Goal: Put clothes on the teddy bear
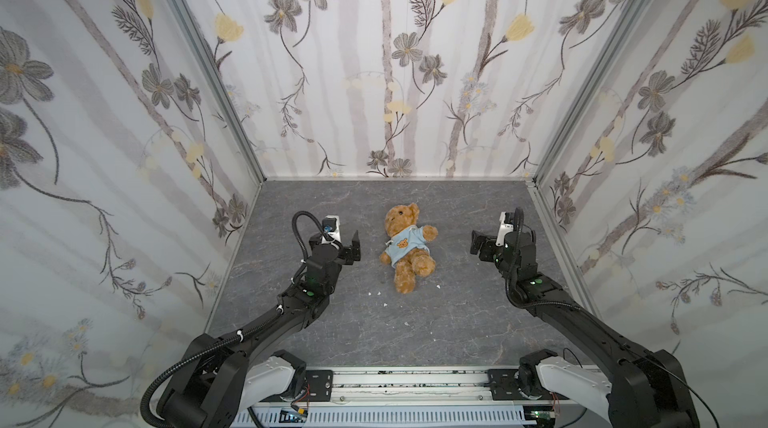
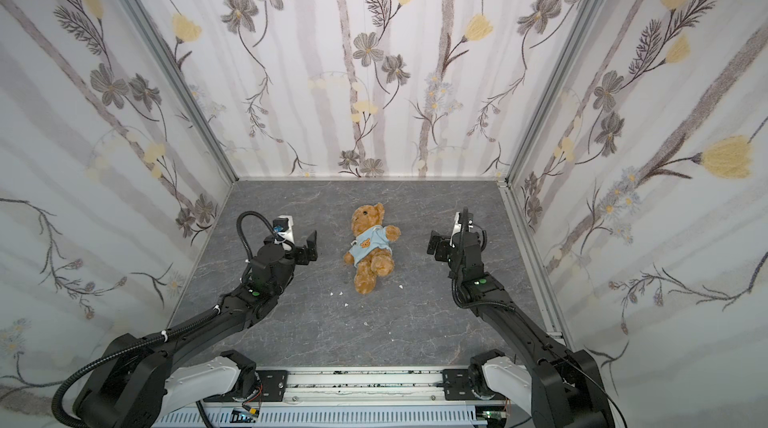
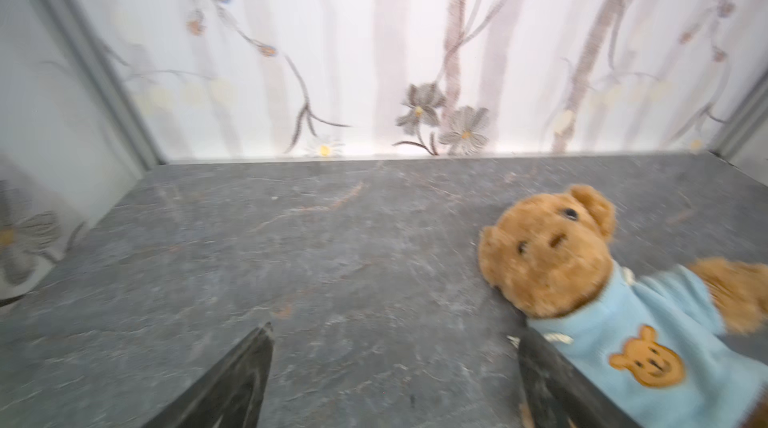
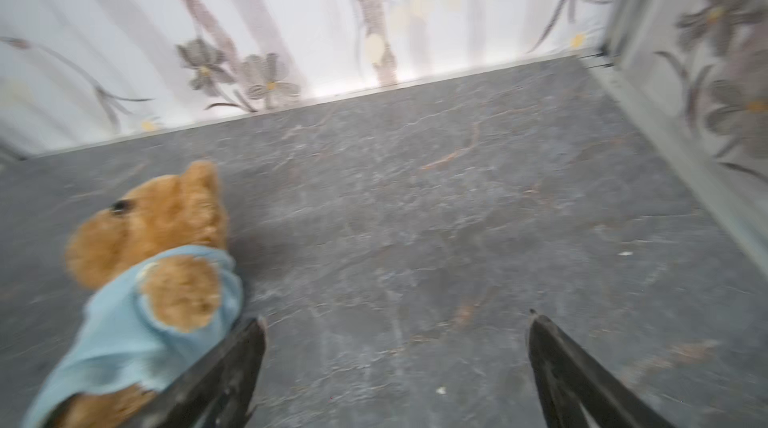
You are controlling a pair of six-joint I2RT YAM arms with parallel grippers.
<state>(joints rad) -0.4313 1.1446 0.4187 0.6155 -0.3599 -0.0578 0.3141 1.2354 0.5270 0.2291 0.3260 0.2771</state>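
The teddy bear [image 1: 402, 220] lies on its back in the middle of the grey table [image 1: 457, 322], head toward the back wall. It wears a light-blue top [image 1: 409, 250] with a small bear emblem, and its arms and legs stick out of it. My left gripper [image 1: 354, 246] hovers open just left of the bear, apart from it. My right gripper [image 1: 478, 245] hovers open to its right, also apart. In the left wrist view the bear [image 3: 548, 255] lies beside the open left gripper [image 3: 395, 330]. In the right wrist view the bear [image 4: 145, 222] lies beside the open right gripper [image 4: 397, 318], which holds nothing.
Flowered walls [image 1: 124, 156] close in the table on the left, back and right. A few white crumbs [image 1: 374, 293] lie on the table near the bear's legs. A metal rail [image 1: 407, 382] with both arm bases runs along the front edge.
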